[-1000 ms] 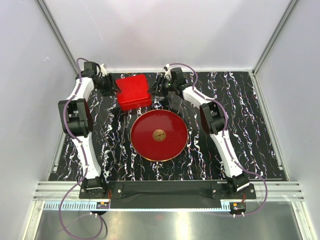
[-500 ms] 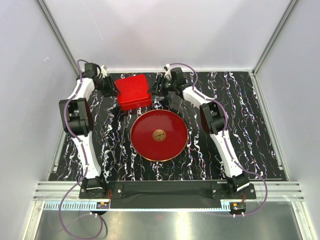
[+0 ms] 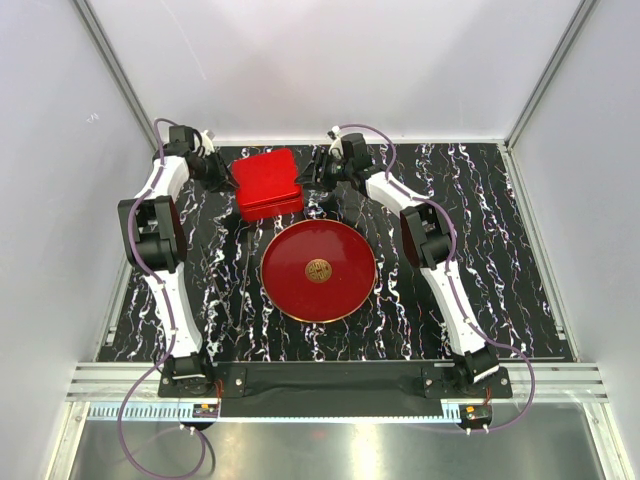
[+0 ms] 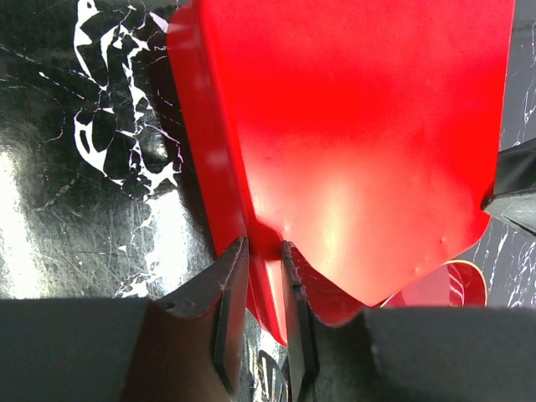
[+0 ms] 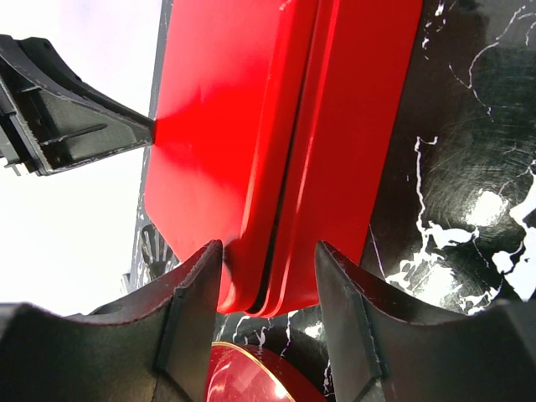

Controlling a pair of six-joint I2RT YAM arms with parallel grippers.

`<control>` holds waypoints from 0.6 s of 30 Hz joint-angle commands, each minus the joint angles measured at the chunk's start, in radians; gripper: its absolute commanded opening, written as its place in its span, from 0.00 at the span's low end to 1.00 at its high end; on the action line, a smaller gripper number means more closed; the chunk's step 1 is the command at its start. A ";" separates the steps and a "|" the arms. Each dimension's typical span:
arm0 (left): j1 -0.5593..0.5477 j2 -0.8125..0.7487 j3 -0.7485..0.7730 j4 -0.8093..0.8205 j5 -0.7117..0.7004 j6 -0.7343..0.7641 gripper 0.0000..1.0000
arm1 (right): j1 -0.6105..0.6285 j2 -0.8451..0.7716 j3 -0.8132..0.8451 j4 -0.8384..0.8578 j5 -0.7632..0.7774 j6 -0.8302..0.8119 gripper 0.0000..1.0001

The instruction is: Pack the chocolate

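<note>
The left gripper (image 4: 261, 251) has its jaws nearly together, nipping the thin raised rim of the red box (image 4: 352, 126). The box's smooth, glossy lid spreads out ahead of its fingers. Facing it across the box, the right gripper (image 5: 270, 251) stands about half apart around the box's rounded corner, one finger at the lid, the other by the base beyond the seam. Whether they press it I cannot tell.

Behind each gripper its arm runs back to the near edge. The left arm (image 3: 160, 215) and right arm (image 3: 425, 235) are both folded at the elbow, wrists turned inward.

Under the grippers lies a glossy black table (image 4: 84, 209) veined white like marble. Back toward the bases from both grippers sits a round red plate (image 3: 290, 255) with a gold emblem (image 3: 319, 270) at its middle. Plain pale walls (image 3: 330, 70) enclose the table. The chocolate cannot be seen in any view.
</note>
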State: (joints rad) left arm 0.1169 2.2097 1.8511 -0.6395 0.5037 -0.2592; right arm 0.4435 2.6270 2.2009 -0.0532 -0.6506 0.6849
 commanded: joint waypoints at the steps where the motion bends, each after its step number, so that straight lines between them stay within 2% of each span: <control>1: -0.013 -0.022 0.003 0.012 0.019 0.012 0.25 | 0.014 -0.097 0.008 0.018 0.002 -0.018 0.55; 13: -0.014 -0.090 -0.062 0.015 0.012 0.029 0.25 | 0.014 -0.148 -0.118 0.081 0.006 -0.012 0.52; 18: -0.014 -0.113 -0.099 0.024 0.015 0.029 0.29 | 0.014 -0.163 -0.184 0.096 0.009 -0.016 0.51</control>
State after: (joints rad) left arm 0.1112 2.1578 1.7699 -0.6205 0.5041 -0.2508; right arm 0.4435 2.5477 2.0411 0.0002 -0.6476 0.6868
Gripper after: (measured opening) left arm 0.286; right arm 0.516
